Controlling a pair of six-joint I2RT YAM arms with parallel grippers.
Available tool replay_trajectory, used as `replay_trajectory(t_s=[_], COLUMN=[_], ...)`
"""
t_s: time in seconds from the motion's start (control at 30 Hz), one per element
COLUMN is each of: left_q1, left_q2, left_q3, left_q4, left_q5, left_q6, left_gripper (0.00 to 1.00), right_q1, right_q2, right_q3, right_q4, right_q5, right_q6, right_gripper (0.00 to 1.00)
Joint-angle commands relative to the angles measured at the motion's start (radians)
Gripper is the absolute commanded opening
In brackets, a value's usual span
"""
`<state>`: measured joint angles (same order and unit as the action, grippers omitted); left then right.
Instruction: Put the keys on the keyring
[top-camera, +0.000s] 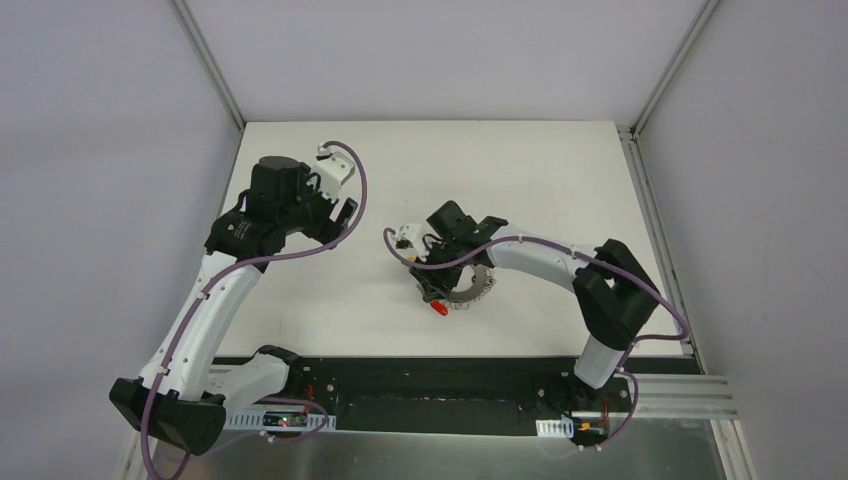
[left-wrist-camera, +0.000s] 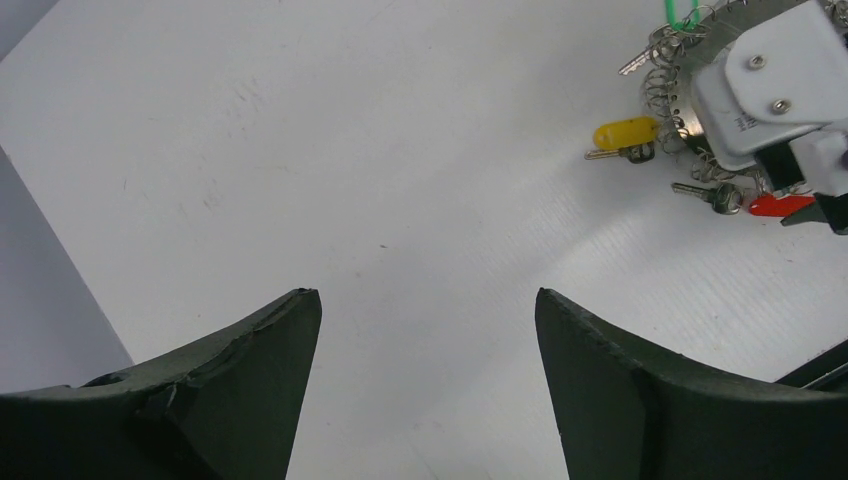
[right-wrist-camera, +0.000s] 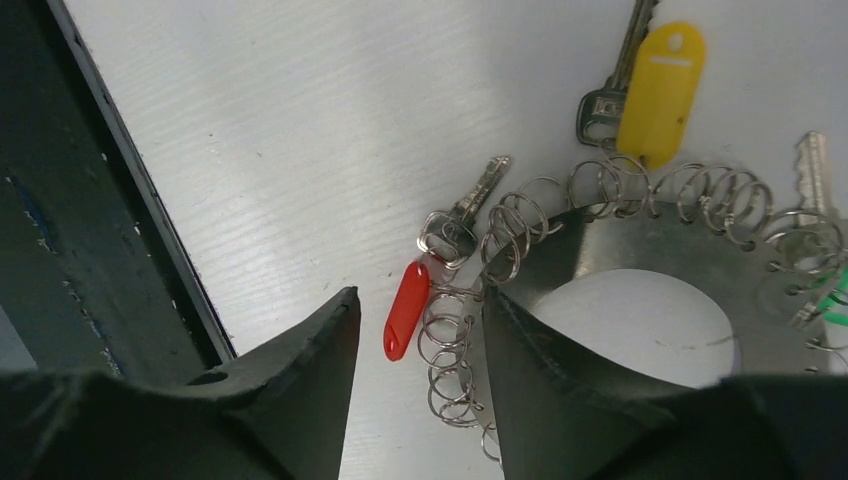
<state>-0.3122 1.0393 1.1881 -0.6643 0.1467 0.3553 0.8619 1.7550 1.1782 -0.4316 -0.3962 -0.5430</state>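
Left gripper (left-wrist-camera: 428, 300): hovering far-left, jaws wide, empty | right gripper (right-wrist-camera: 420, 295): angled down over keyring (right-wrist-camera: 650, 250) rim, jaws half apart, holding nothing

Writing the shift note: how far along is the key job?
Looks done: the yellow-tagged key and red-tagged key lie at the coiled rim of the keyring; whether threaded, unclear. In hand: nothing; the right gripper stands open astride the red one, the left gripper open, well away. Left: no stray keys in view.

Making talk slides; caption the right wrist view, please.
Right gripper open above the keyring, a red key tag showing between its fingertips, a yellow-tagged key lying at the ring's edge.
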Motion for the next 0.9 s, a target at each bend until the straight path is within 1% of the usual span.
replay_trajectory(t_s=[0.0,0.1,0.17,0.2,0.3,0.37,0.57,0.87], left_q1=[0.013,0.013,0.013,0.014,0.015,0.015,0.040,0.128], left_q2=[-0.010,-0.008,-0.008,-0.007,-0.011,-0.016,-0.038,-0.048], left_q3=[0.023,0.027,0.027,0.026,0.020,0.018,0.023,0.046], left_q4=[0.002,0.006,0.008,0.008,0.006,0.004,-0.014,-0.053], left_q5=[-0.022,-0.024,-0.020,-0.016,0.005,0.015,0.021,0.046], left_q6=[-0.011,-0.015,-0.015,-0.015,-0.010,-0.002,-0.006,-0.044], left_gripper=[0.81,0.81,0.81,0.81,0.80,0.80,0.80,0.80], right_q1=[-0.042,-0.074,-0.087,-0.089,-0.090,-0.089,-0.087,-0.045], right_q2=[-0.066,-0.062,-0.061,-0.061,-0.049,-0.034,0.013,0.078], right_q3=[0.002,0.000,-0.002,-0.003,0.005,0.024,0.085,0.150], right_q4=[-0.019,-0.003,-0.004,-0.007,-0.046,-0.099,-0.184,-0.246], right_q5=[-0.037,-0.042,-0.052,-0.055,-0.075,-0.104,-0.146,-0.093], right_q6=[-0.004,0.008,-0.014,-0.037,-0.145,-0.248,-0.412,-0.579], right_gripper=[0.51,0.51,0.50,0.49,0.41,0.39,0.41,0.44])
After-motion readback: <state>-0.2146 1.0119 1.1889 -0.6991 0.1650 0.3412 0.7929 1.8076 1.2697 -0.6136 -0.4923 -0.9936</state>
